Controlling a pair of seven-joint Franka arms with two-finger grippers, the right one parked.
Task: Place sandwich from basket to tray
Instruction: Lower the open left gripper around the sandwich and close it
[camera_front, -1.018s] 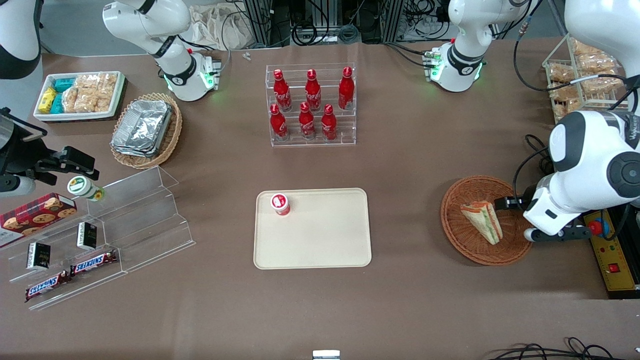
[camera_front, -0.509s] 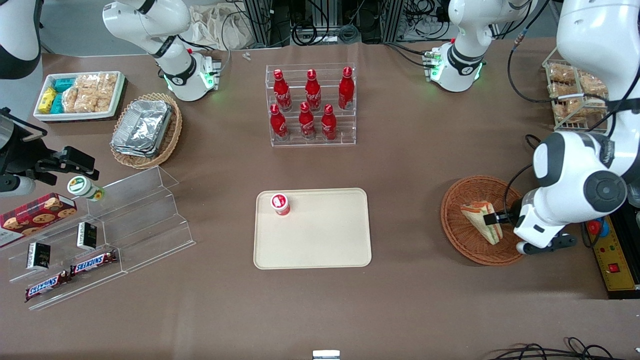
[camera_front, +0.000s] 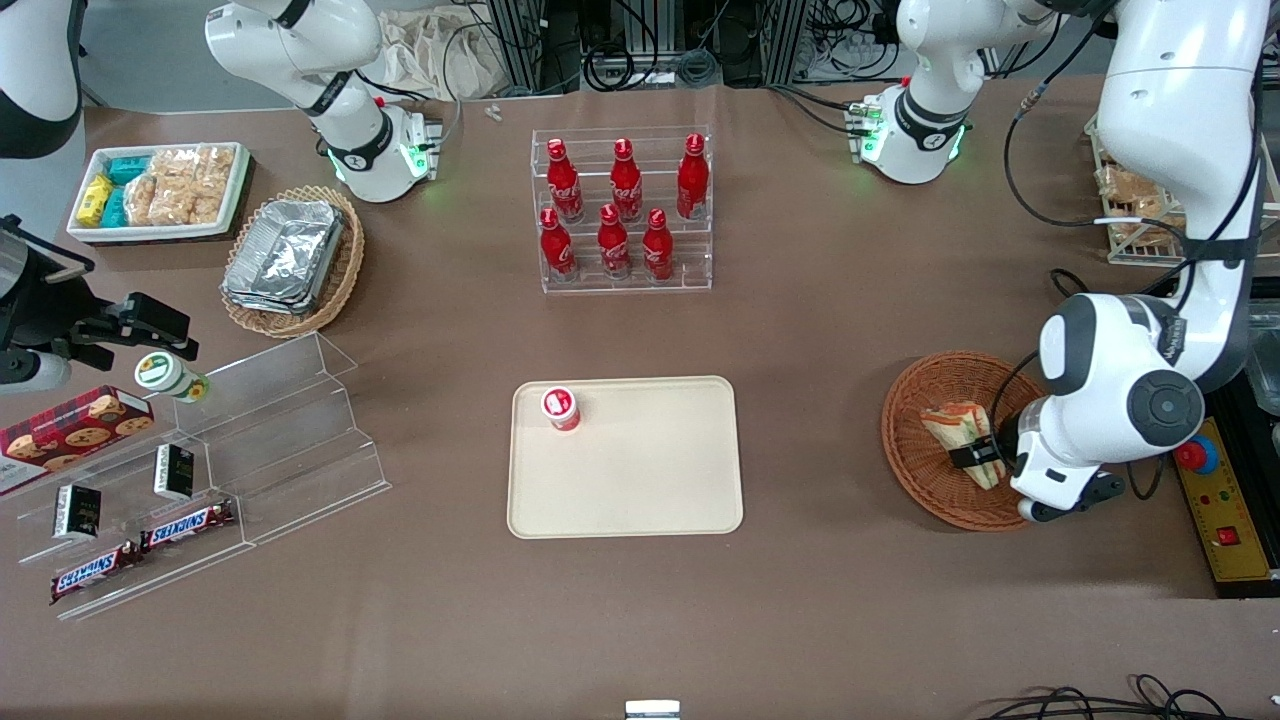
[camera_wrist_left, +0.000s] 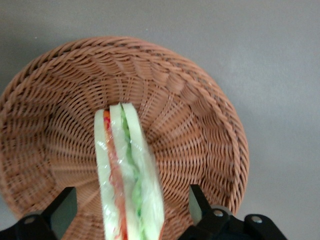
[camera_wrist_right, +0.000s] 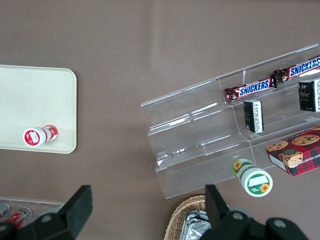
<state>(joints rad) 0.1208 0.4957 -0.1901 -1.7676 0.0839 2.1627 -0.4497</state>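
Observation:
The sandwich (camera_front: 957, 424), a clear-wrapped wedge of pale bread with green and orange-red layers, lies in the round reddish-brown wicker basket (camera_front: 912, 472) toward the working arm's end of the table. My left gripper (camera_front: 973, 456) is above the basket, open, with one finger on each side of the sandwich and a gap on both sides. The left wrist view shows the sandwich (camera_wrist_left: 127, 175) standing on edge between the fingers (camera_wrist_left: 196, 202), inside the basket (camera_wrist_left: 200, 105). The cream-beige tray (camera_front: 650, 480) lies mid-table, also in the right wrist view (camera_wrist_right: 30, 95).
A small red-and-white cup (camera_front: 561, 408) stands on the tray's corner. A clear rack of red bottles (camera_front: 622, 210) stands farther from the camera than the tray. A clear stepped shelf with snacks (camera_front: 200, 470) and a foil-container basket (camera_front: 292, 258) lie toward the parked arm's end.
My left gripper has come almost straight down toward the sandwich. The sandwich has not moved.

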